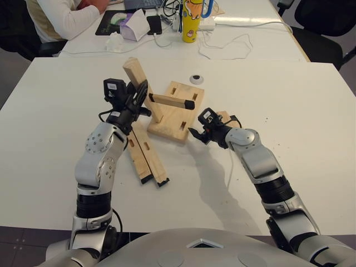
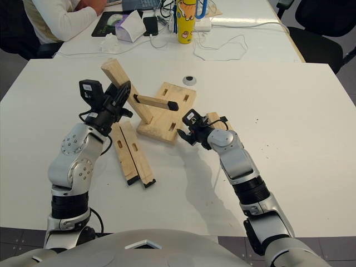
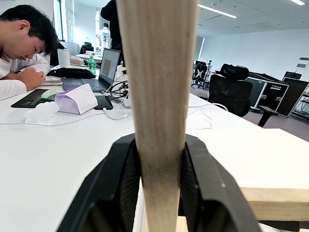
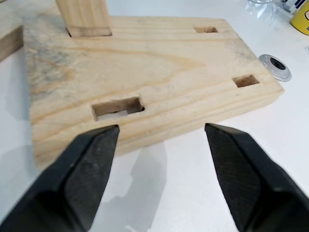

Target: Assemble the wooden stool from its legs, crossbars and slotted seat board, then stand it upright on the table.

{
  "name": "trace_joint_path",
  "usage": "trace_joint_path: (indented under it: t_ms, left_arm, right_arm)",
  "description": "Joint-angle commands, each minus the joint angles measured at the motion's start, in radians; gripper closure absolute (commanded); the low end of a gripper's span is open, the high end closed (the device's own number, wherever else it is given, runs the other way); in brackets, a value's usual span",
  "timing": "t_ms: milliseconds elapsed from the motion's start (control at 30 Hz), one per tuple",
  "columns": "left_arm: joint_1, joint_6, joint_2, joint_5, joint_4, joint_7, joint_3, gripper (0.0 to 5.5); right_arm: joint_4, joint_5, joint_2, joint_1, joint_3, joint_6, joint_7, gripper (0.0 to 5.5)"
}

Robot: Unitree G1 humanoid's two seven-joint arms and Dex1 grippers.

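At the left, the left gripper [image 1: 142, 99] is seen clamped on a leg [image 1: 133, 69], with one finger pressed on each side of the wood. The leg's lower end is set in a corner slot of the seat board [image 1: 178, 119]. Its long axis is not upright: the top leans away and to the left. One crossbar [image 1: 169, 100] is joined to this leg and points to the right, above the board.

Two loose legs [image 1: 150, 158] are laid side by side on the table [image 1: 311, 122], just under the left arm, with their long axes running from the board toward the robot.

The seat board is placed in the middle of the table, and its near edge seems to be lifted a little. Four slots are counted in it: one is filled by the held leg and three are empty.

The right gripper [image 1: 196, 134] is held with its fingers apart and nothing between them, just beside the board's right edge, next to an empty slot [image 4: 118, 107]. The board is therefore directly ahead of this gripper, and the right arm is the nearer one to it. It is judged that the edge must be gripped so that the board is kept steady while the leg is straightened and pushed in.

Further right, behind the right gripper, one more wooden piece [image 1: 223, 115] is partly hidden; whether it is a leg or a crossbar cannot be told.
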Motion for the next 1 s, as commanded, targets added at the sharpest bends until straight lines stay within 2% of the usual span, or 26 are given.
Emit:
trace_joint_path:
  t_ms: [33,67,100,267,700,900,1000]
  left_arm:
    - [-0.020,-0.032,-0.011,-0.006,-0.036,-0.011,0.006,4.45]
    - [-0.018,-0.033,-0.012,-0.004,-0.035,-0.011,0.006,4.45]
    - [-0.016,-0.034,-0.012,-0.003,-0.034,-0.011,0.005,4.09]
    - [-0.009,-0.042,-0.014,0.006,-0.015,-0.009,0.010,3.57]
    - [0.013,-0.058,-0.010,0.031,0.018,-0.012,0.015,3.57]
    - [0.012,-0.056,-0.010,0.023,0.004,-0.020,0.017,4.36]
    - [0.007,-0.051,-0.010,0.018,0.000,-0.020,0.021,4.46]
  right_arm:
    - [-0.004,0.003,-0.003,-0.003,-0.010,-0.006,-0.004,2.20]
    - [-0.004,0.003,-0.003,-0.003,-0.010,-0.006,-0.003,2.20]
    - [-0.004,0.003,-0.004,-0.003,-0.010,-0.007,-0.002,2.20]
    - [0.002,0.002,-0.005,-0.006,-0.009,-0.010,0.000,2.20]
    - [0.006,0.002,-0.012,-0.007,-0.011,-0.016,0.003,2.20]
    - [0.006,0.002,-0.012,-0.006,-0.011,-0.017,0.001,2.20]
    - [0.006,0.002,-0.011,-0.007,-0.011,-0.016,0.001,2.20]
